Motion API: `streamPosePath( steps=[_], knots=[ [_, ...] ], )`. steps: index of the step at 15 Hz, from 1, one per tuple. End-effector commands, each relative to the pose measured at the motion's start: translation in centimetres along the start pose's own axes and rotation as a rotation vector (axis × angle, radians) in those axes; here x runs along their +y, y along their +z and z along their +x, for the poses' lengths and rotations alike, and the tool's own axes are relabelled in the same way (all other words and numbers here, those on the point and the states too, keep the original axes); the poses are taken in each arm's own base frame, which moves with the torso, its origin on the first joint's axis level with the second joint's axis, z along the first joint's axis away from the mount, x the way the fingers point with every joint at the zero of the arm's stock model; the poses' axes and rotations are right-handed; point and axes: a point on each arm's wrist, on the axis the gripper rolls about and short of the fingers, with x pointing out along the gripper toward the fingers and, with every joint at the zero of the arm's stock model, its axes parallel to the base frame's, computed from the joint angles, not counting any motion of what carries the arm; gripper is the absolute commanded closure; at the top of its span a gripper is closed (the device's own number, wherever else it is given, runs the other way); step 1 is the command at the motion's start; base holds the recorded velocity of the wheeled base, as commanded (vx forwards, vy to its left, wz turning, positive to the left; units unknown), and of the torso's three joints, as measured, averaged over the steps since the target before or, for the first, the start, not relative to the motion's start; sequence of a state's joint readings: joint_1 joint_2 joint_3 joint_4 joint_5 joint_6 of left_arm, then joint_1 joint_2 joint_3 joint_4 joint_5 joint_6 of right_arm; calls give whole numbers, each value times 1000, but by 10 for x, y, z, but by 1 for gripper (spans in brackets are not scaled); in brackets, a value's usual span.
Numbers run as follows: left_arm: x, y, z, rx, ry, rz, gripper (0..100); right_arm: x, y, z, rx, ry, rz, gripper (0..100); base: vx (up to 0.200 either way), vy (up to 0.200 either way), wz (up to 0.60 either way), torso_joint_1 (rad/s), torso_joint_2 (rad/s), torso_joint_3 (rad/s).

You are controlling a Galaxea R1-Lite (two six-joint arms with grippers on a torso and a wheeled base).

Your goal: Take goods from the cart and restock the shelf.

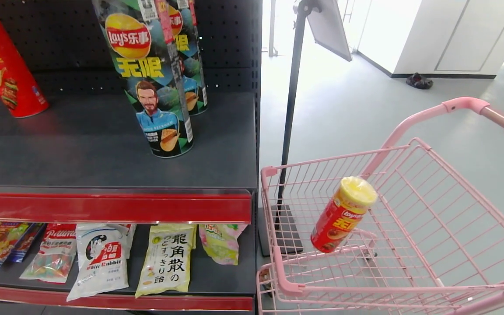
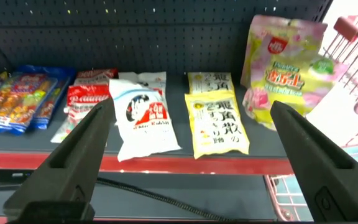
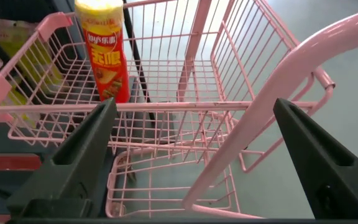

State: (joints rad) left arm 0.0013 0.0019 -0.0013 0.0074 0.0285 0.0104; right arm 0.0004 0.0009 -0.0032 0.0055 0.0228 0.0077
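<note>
A red chip can with a yellow lid (image 1: 344, 214) leans inside the pink wire cart (image 1: 431, 227), near its shelf-side corner. In the right wrist view the same red can (image 3: 107, 56) stands in the cart (image 3: 229, 112) ahead of my right gripper (image 3: 191, 162), which is open and holds nothing. My left gripper (image 2: 191, 158) is open too, facing the lower shelf's snack bags (image 2: 145, 115). On the upper shelf (image 1: 103, 148) stand two dark chip cans (image 1: 151, 78) and a red can (image 1: 5, 61) at the left.
The lower shelf holds a white candy bag (image 1: 101, 258), a yellow bag (image 1: 166, 258), a pink-green bag (image 1: 221, 240) and colourful packs (image 1: 2, 245). A black sign stand (image 1: 289, 109) rises between shelf and cart. Grey floor lies beyond.
</note>
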Motion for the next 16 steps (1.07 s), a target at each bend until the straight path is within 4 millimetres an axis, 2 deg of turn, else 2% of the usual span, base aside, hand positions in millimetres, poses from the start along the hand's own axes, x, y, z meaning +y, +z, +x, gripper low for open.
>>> streamPosePath(
  steps=[1, 5, 13, 14, 15, 16],
  knots=[
    [0, 0, 0, 1, 1, -1, 0, 0, 0, 0, 1, 0, -3, 0, 0, 0, 0, -168, 520, 354],
    [0, 0, 0, 1, 1, 0, 0, 0, 0, 0, 1, 1, -5, 0, 0, 0, 0, -119, 400, 276],
    [0, 0, 0, 1, 1, 0, 0, 1, 0, 0, -4, 29, -43, 0, 0, 0, 0, -7, 26, 16],
    [0, 0, 0, 3, 1, 0, 0, 2, 31, -7, -129, 64, -79, 0, 0, 0, 0, 0, 0, 0],
    [0, 0, 0, 1, -1, 0, 0, 3, 110, -10, -242, 115, -90, 0, 0, 0, 0, 0, 0, 0],
    [0, 0, 0, 1, 1, 0, 0, 4, 137, -7, -264, 142, -92, 0, 0, 0, 0, 0, 0, 0]
  ],
)
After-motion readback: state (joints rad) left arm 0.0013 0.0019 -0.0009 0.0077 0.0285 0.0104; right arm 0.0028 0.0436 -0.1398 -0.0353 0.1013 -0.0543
